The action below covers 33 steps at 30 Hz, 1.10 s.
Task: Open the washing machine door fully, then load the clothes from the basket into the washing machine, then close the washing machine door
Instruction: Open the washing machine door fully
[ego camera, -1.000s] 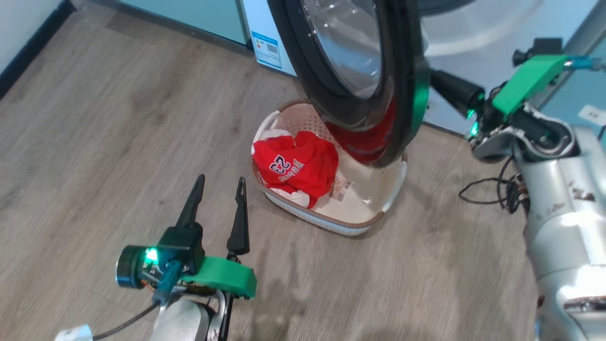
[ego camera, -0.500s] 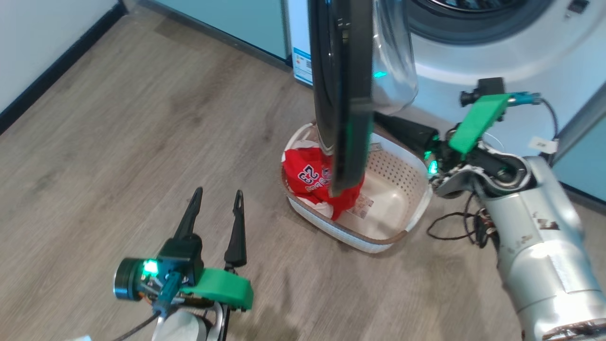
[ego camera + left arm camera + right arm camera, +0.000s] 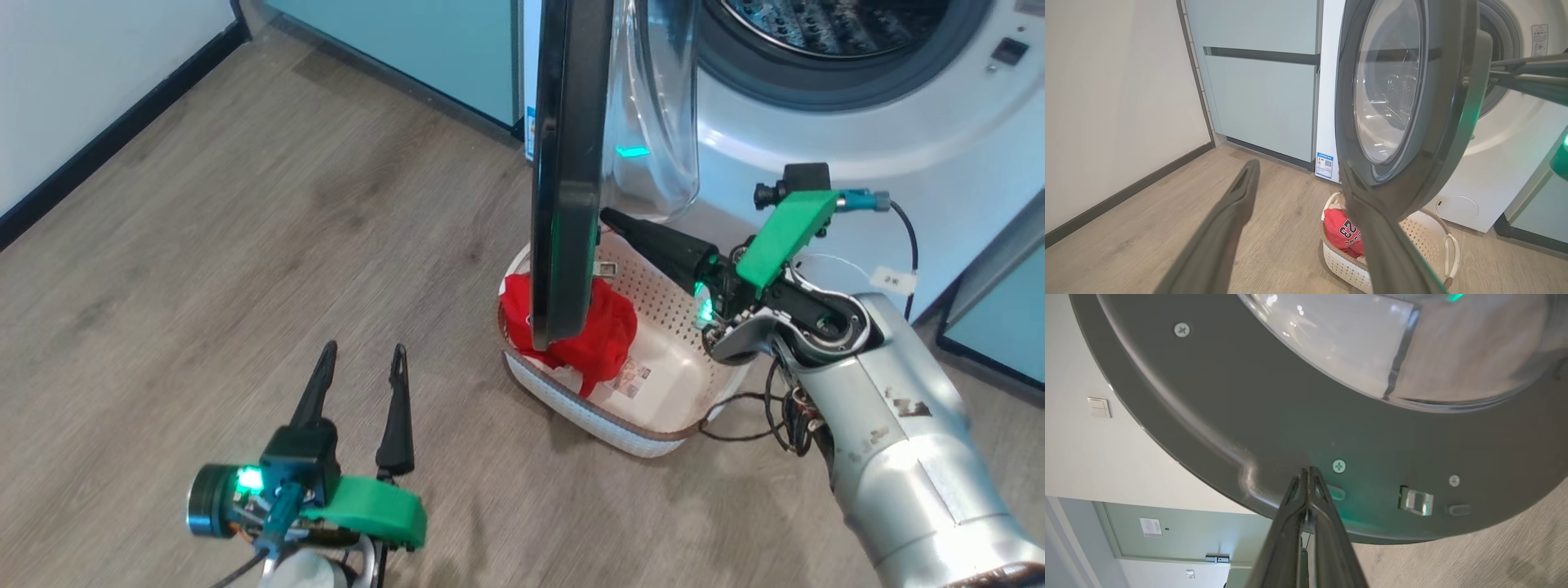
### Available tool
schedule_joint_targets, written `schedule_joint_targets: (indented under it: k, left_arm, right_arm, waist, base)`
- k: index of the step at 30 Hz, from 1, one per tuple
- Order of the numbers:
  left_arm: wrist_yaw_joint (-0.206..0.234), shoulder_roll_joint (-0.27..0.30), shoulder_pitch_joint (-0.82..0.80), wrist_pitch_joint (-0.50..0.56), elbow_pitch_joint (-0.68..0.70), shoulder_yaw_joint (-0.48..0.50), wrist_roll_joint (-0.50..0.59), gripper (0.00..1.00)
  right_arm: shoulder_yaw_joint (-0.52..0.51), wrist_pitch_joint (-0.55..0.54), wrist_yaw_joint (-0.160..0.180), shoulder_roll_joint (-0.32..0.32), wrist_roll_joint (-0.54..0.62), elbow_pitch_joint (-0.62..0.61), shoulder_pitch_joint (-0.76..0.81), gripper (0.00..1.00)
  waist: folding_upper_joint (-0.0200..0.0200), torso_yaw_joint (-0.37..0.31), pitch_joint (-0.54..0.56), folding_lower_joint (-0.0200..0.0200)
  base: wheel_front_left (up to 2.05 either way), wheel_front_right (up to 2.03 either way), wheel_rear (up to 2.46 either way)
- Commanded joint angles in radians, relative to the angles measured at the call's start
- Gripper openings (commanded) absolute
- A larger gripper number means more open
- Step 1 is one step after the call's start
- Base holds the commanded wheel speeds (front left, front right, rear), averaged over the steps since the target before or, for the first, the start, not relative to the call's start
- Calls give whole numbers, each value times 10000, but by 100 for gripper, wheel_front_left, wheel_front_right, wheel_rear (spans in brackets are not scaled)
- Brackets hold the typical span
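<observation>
Red clothes (image 3: 611, 328) sit in the basket (image 3: 682, 314). My closed right end effector (image 3: 608, 215) touches the door (image 3: 567, 163); my left end effector (image 3: 362, 349) is wide.

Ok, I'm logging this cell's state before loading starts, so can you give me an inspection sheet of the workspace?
Surface: wood-look floor.
Job's things: washing machine door swung out, drum exposed; clothes lie in the basket, below the door in front of the washing machine.
Clutter: nothing seen.
Grippers: left gripper open, holding nothing, over the floor; right gripper shut, tips at the door's inner rim.
Cables: dark cables loop under the right arm.
Surroundings: teal cabinets, white wall with dark skirting.
</observation>
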<state>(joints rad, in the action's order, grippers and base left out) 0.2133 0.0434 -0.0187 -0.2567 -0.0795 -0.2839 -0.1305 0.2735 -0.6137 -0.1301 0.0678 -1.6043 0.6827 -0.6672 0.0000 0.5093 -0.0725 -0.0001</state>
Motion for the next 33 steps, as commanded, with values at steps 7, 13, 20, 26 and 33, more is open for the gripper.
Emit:
schedule_joint_targets:
  k: [7,13,20,26,33]
  left_arm:
    - [-42,68,-123,-51,323,619,152,100]
    - [-40,68,-65,-51,327,892,230,100]
    - [-205,68,-14,-51,386,1572,388,100]
    - [-480,68,-12,-51,470,2239,413,100]
    - [-1053,68,116,-51,406,2716,48,100]
  right_arm:
    - [-26,691,-6,115,335,-528,497,0]
    - [688,2159,-6,796,2032,-1473,1341,0]
    - [2600,5536,-6,1991,5128,-2893,2364,0]
    - [3364,8530,-6,2678,8284,-2780,2406,0]
    - [478,8750,-6,1269,10919,-4259,3559,0]
  waist:
    - [0,-615,396,1]
    - [0,-1267,742,1]
    - [0,-2188,1036,1]
    - [0,-2928,1100,1]
    - [0,-3512,1058,1]
  base:
    - [0,0,0]
    - [0,0,0]
    - [0,0,0]
    - [0,0,0]
    - [0,0,0]
